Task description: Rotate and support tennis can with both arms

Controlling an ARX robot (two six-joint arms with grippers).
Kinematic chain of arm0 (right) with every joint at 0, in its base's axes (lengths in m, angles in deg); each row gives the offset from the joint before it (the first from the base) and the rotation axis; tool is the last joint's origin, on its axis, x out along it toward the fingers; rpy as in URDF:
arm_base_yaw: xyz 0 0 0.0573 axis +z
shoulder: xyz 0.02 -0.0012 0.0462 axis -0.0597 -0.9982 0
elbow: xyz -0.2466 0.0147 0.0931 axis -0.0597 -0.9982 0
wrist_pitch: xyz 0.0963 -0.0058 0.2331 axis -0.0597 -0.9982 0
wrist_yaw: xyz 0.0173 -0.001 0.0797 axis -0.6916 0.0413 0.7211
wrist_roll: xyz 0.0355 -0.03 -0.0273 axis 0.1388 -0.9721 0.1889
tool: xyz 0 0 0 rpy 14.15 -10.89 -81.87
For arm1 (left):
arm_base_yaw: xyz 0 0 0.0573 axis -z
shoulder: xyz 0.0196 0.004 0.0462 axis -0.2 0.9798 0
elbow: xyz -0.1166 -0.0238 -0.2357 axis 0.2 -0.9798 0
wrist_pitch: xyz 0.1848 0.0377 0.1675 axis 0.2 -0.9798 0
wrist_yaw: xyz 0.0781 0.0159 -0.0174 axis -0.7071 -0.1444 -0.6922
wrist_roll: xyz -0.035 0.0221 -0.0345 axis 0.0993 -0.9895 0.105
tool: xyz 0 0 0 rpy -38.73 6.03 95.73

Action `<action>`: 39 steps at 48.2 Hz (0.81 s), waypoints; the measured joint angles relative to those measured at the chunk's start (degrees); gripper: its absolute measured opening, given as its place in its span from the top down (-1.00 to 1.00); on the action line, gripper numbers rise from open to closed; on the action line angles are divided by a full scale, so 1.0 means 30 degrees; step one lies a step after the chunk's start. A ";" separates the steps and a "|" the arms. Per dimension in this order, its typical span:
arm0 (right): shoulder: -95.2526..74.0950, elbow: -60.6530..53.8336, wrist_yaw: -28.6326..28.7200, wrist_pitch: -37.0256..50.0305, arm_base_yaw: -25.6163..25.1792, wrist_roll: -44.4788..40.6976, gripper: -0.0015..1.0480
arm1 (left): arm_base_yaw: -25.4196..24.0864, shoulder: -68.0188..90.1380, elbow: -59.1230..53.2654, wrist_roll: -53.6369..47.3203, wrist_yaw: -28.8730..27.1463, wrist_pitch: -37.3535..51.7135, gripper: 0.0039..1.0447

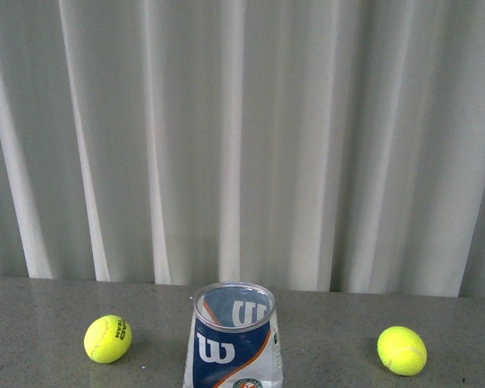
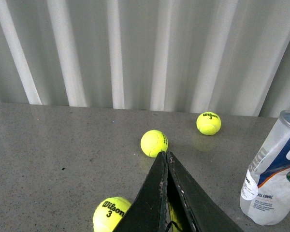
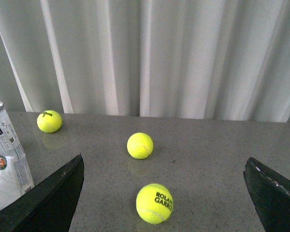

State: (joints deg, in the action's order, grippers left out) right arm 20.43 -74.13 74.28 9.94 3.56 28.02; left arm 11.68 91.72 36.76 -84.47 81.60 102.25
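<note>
Grey tabletop (image 1: 32, 307): your tennis can (image 1: 233, 339) upright between two balls; left end effector (image 2: 166, 159) pinched closed, right end effector (image 3: 164, 193) spread wide.

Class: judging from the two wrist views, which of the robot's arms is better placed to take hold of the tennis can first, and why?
Probably the right. The right gripper is open wide with the tennis can close beside one finger. The left gripper is shut, so it must open first.
</note>
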 joint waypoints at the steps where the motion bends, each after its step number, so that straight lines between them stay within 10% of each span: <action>1: 0.0000 0.0000 0.0000 0.0000 0.0000 0.0000 -0.87 | 0.0000 -0.0240 0.0000 0.0000 0.0007 -0.0226 0.93; 39: 0.0000 0.0000 0.0000 0.0000 0.0000 0.0000 -0.87 | 0.0000 -0.5887 -0.0007 0.0000 0.0007 -0.5705 0.93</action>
State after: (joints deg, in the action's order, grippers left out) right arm 20.43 -74.13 74.28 9.94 3.56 28.02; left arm 11.68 74.06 36.74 -84.47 81.63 85.14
